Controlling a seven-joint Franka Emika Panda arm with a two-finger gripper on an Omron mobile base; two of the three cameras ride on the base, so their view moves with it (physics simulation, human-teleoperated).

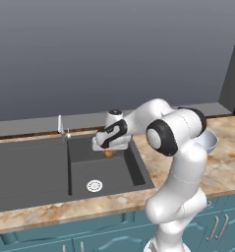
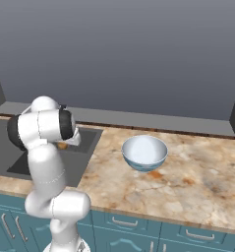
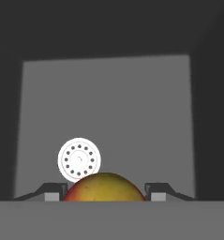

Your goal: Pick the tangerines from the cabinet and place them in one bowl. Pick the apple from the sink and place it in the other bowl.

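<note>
Rendered kitchen corner. A plain grey-blue wall spans the background, evenly lit and unmarked. Along its foot runs a low grey ledge, edged below by a thin reddish-brown strip. The surface is a mottled beige and orange stone slab extending across both base views. Beneath its front edge stand teal drawers with panelled fronts and slim silver handles. A darker grey upright panel bounds the scene at the right.
</note>
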